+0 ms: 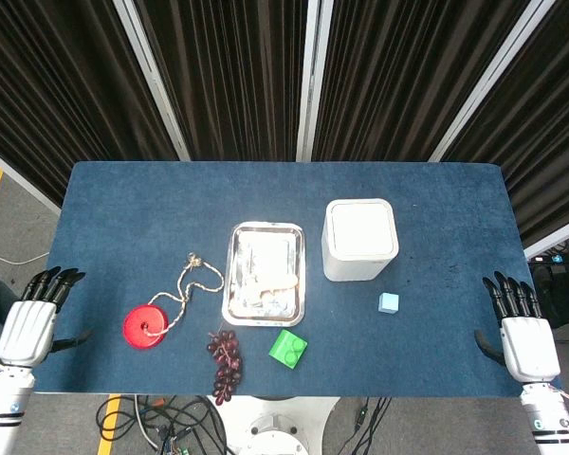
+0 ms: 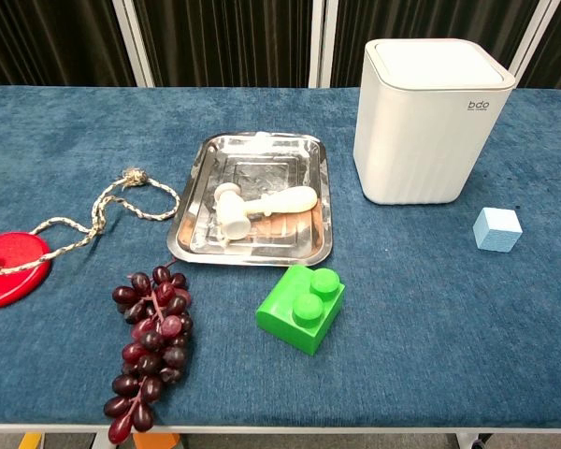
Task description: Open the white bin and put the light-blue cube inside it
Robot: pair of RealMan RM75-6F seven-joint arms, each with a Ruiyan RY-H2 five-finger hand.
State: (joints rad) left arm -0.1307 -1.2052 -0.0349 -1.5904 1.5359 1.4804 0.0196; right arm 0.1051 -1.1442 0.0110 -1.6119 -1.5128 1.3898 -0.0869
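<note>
The white bin point(image 1: 359, 239) point(image 2: 430, 120) stands upright right of the table's middle, its lid down. The light-blue cube point(image 1: 389, 303) point(image 2: 497, 229) lies on the blue cloth just in front of the bin, to its right. My left hand point(image 1: 36, 317) hovers at the table's near left edge, fingers stretched out and apart, holding nothing. My right hand point(image 1: 522, 327) is at the near right edge, fingers likewise straight and empty, well right of the cube. Neither hand shows in the chest view.
A steel tray point(image 1: 237, 294) point(image 2: 192, 234) holding a small white mallet point(image 2: 257, 205) sits left of the bin. In front of it lie a green brick point(image 1: 288, 348) point(image 2: 302, 307) and dark grapes point(image 1: 226, 362) point(image 2: 148, 346). A red disc point(image 1: 148, 326) point(image 2: 9, 269) with a rope point(image 2: 93, 213) lies far left.
</note>
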